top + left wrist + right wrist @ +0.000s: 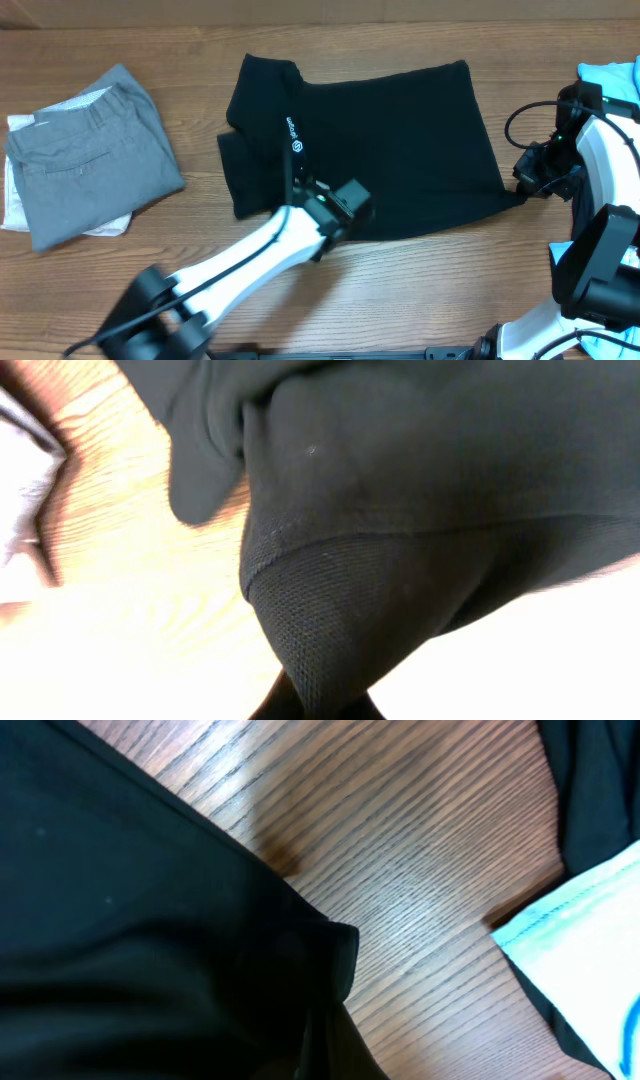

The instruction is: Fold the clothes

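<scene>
Step in hand: first fold of the black shirt (380,140); both grasps look made, and the held edge is lifted a little off the counter. The shirt lies spread flat mid-counter (150,40), closer to the far edge than the near, with its collar end toward the left edge and its bottom toward the right edge. The left gripper (345,205) sits on the shirt's near side, about mid-length. The left wrist view shows the banded edge (330,610) drawn up into a pinch at the bottom of the frame, so I read it as clenched on fabric. The right gripper (528,185) is at the shirt's near-right corner. From overhead that corner is pulled to a point at the jaws, and the right wrist view shows the corner (335,945) bunching in toward them. The pads themselves are hidden under cloth, so I judge it clamped on the shirt from that.

Next move, as I judge it: hold the right end still and move the left end, so the span between the grippers stays taut. Watch the sleeve on the left side, which could drag. Also watch the light blue garment (610,75) at the far-right corner, just beside the right arm. The grey trousers (90,155), on a white garment (15,200) by the left edge, look done; leave them.
</scene>
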Controlling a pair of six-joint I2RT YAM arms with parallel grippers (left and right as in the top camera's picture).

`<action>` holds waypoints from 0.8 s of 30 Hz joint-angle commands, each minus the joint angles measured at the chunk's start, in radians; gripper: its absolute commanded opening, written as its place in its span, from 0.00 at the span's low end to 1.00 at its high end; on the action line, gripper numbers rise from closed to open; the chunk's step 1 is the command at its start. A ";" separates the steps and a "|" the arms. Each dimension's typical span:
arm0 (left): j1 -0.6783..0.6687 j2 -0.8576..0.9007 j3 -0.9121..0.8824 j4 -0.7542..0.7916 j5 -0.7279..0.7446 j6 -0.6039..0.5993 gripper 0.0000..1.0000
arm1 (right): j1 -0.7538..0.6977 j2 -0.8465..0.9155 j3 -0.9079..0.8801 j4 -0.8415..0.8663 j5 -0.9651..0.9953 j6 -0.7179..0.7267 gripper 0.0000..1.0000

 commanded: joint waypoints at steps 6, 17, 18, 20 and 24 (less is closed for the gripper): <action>0.288 -0.174 0.055 -0.101 0.510 0.108 0.04 | -0.037 -0.014 0.000 -0.012 -0.019 -0.011 0.04; 0.379 -0.174 0.048 -0.179 0.914 0.238 0.06 | -0.062 -0.015 0.002 -0.018 0.011 -0.001 0.04; 0.371 -0.174 0.041 -0.191 0.936 0.238 0.12 | -0.065 -0.015 0.002 -0.019 0.011 -0.001 0.04; 0.361 -0.174 0.030 -0.207 0.944 0.238 0.30 | -0.065 -0.015 0.002 -0.021 0.011 -0.001 0.04; 0.363 -0.174 0.013 -0.211 0.724 0.167 0.59 | -0.065 -0.015 0.002 -0.012 0.010 0.000 0.04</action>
